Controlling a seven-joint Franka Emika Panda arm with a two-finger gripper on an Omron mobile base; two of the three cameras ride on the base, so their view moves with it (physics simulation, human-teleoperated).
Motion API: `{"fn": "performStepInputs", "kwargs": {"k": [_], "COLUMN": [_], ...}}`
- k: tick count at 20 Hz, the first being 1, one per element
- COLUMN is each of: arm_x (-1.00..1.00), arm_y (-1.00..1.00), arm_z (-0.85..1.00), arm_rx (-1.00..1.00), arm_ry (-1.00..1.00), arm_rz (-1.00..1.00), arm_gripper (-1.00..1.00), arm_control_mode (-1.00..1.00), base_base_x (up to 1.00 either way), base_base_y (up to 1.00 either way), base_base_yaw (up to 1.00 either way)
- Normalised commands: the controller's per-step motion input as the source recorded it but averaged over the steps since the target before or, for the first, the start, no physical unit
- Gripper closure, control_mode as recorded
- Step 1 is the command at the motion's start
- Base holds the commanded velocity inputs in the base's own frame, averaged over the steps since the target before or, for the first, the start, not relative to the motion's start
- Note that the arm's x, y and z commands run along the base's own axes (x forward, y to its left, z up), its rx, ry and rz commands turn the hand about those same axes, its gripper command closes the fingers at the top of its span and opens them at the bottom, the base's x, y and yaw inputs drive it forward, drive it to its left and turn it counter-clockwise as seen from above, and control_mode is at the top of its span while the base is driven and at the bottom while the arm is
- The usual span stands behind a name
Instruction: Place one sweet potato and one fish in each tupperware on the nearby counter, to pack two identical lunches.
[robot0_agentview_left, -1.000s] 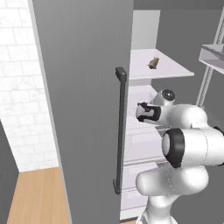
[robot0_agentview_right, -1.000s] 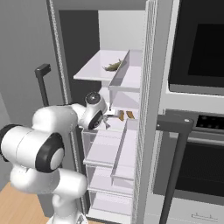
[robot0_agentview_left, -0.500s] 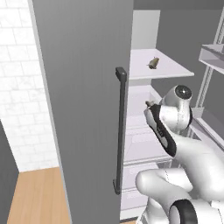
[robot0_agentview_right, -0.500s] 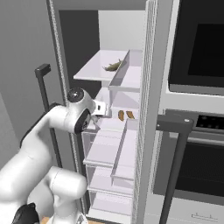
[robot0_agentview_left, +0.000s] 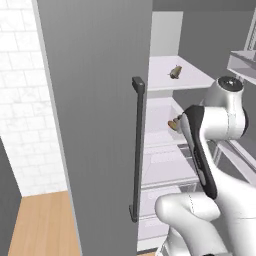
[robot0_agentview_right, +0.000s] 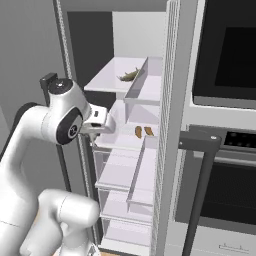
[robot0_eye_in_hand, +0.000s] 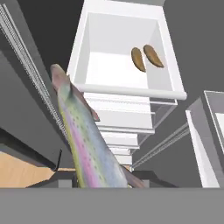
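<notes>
A rainbow-sided fish (robot0_eye_in_hand: 87, 140) runs lengthwise up from the bottom of the hand view, its lower end at the hand, whose fingers are pinched on it while the rest juts free toward the open refrigerator. In the right base view the hand (robot0_agentview_right: 100, 122) sits at the end of the white arm, just outside the left edge of the refrigerator's middle shelf, level with the white drawer (robot0_eye_in_hand: 127, 65). That drawer stands pulled out, its rounded front lip facing the hand, and two brown sweet potatoes (robot0_eye_in_hand: 145, 57) lie side by side near its back right corner, close together and well apart from the fish; most of the drawer floor around them is bare. Below it, further clear shelves and bins step downward with empty floors. To the left in the left base view the grey refrigerator door (robot0_agentview_left: 95, 125) stands swung open, its dark vertical handle (robot0_agentview_left: 136, 150) close beside the arm, narrowing the room on that side. On the upper shelf (robot0_agentview_right: 112, 82) a second fish (robot0_agentview_right: 128, 76) rests near the divider. To the right, the refrigerator's open right door and its bar handle bound the opening.
</notes>
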Motion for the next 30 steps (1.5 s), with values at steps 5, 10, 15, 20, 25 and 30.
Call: {"fn": "performStepInputs", "kwargs": {"k": [5, 10, 15, 20, 25, 30], "arm_x": [-0.6, 0.0, 0.0, 0.0, 0.0, 0.0], "arm_y": [0.06, 0.0, 0.0, 0.0, 0.0, 0.0], "arm_z": [0.17, 0.0, 0.0, 0.0, 0.0, 0.0], "arm_rx": [0.0, 0.0, 0.0, 0.0, 0.0, 0.0], "arm_ry": [0.05, 0.0, 0.0, 0.0, 0.0, 0.0], "arm_rz": [0.0, 0.0, 0.0, 0.0, 0.0, 0.0], "arm_gripper": [1.0, 1.0, 1.0, 1.0, 1.0, 1.0], "arm_control_mode": [1.0, 1.0, 1.0, 1.0, 1.0, 1.0], "base_base_x": [-0.4, -1.0, -0.98, -0.36, 0.38, 1.0], "base_base_y": [0.02, -0.01, -0.04, -0.12, -0.99, -1.0], "base_base_yaw": [0.0, 0.04, -0.59, -0.92, -0.64, -0.27]}}
